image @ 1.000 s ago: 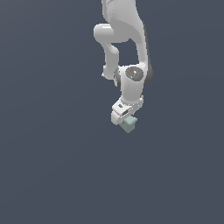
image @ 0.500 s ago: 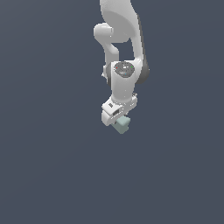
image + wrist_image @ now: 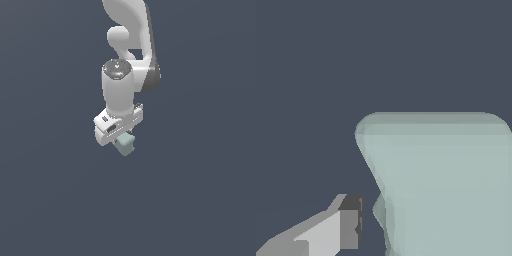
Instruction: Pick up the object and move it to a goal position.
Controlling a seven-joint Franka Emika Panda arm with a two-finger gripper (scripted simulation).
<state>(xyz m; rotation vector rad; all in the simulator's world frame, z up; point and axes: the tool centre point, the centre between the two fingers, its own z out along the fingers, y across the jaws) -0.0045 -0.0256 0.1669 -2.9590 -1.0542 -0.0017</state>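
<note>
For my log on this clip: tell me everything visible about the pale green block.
The pale green block is small, matte and mint-coloured, blocky with rounded edges and angled faces, narrower than the white claw above it. In the exterior view it sits directly under the claw, partly hidden by it. The wrist view shows it large and close, one finger beside it with a slim gap showing. It is gripped.

We are counting one arm point(image 3: 120, 85), white with a dark grey joint cap, and one gripper point(image 3: 121, 141) showing at its lower end. We are seeing one pale mint-green object point(image 3: 125, 144), sitting just under that gripper and touching it. In the wrist view we are counting one finger point(image 3: 336, 231), with that same single object point(image 3: 446, 185) just beside it.
</note>
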